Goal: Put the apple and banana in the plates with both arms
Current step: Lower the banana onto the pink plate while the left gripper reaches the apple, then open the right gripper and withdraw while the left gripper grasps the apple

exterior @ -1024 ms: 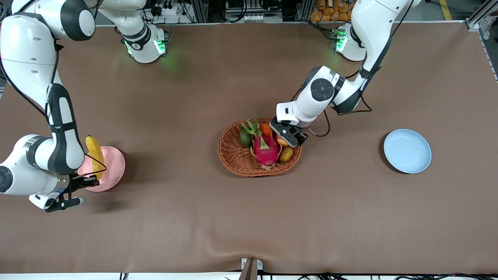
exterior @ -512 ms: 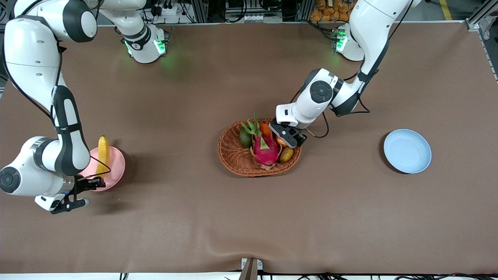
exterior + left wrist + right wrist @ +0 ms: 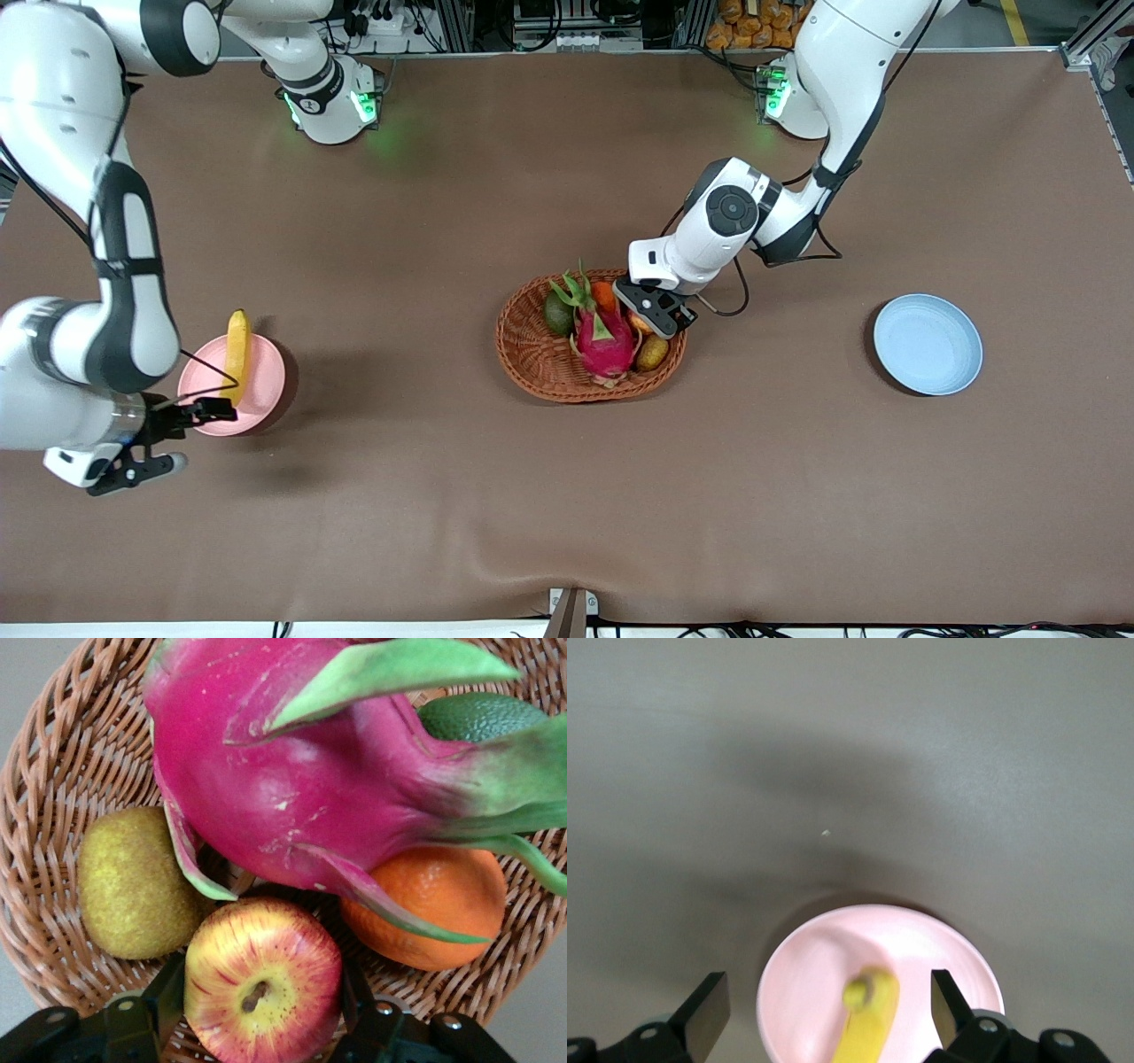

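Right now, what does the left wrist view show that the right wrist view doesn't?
Only the left wrist view: the left gripper shut on the apple in the wicker basket, beside the kiwi, orange, dragon fruit and avocado.

Only the right wrist view: the open right gripper over the pink plate, with the banana lying on that plate.

Shared: nothing but brown table; neither shows the blue plate, which stands bare toward the left arm's end.
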Tool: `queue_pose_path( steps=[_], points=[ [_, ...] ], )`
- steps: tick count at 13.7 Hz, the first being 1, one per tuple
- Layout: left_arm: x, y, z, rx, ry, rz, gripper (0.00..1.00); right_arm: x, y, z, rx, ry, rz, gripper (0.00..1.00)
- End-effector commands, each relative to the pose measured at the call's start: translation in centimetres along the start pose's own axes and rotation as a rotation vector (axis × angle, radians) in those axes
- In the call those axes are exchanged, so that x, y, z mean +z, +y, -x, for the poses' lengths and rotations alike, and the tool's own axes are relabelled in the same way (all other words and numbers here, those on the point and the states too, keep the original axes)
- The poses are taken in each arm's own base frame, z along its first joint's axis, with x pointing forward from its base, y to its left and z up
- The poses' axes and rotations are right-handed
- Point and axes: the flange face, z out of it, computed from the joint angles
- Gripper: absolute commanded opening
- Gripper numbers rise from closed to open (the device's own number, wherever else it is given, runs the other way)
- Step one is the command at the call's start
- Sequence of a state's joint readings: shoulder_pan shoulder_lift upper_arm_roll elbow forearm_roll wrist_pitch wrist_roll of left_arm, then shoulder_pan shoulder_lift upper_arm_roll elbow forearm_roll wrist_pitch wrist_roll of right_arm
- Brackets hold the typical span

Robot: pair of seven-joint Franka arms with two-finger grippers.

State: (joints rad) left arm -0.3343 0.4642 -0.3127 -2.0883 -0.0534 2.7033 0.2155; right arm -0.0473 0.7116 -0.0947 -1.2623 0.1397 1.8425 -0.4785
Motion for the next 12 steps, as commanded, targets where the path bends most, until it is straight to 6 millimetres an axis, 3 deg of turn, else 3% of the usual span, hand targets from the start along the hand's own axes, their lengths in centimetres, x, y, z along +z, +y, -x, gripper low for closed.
queue_pose_path(
  steps=[1, 4, 8, 12],
  points=[
    [-2.7, -1.0, -0.5, -0.005, 0.022, -0.034, 0.46, -6.0, -0.9, 1.1, -0.018, 0.033, -0.009, 1.0],
    [-6.2, -1.0, -0.9, -0.006, -0.03, -0.042, 0.43, -12.1, -1.1, 2.8, -0.014, 0.1, 0.023, 1.0],
    [-12.5, -2.6, -0.5, -0.11, -0.063, -0.071, 0.39, -17.9, -0.8, 5.9, 0.027, 0.137, 0.047, 1.0],
    [-18.4, -9.3, 3.2, -0.296, -0.137, -0.101, 0.39, -22.8, -2.3, 8.8, 0.172, 0.145, 0.041, 1.0]
  ],
)
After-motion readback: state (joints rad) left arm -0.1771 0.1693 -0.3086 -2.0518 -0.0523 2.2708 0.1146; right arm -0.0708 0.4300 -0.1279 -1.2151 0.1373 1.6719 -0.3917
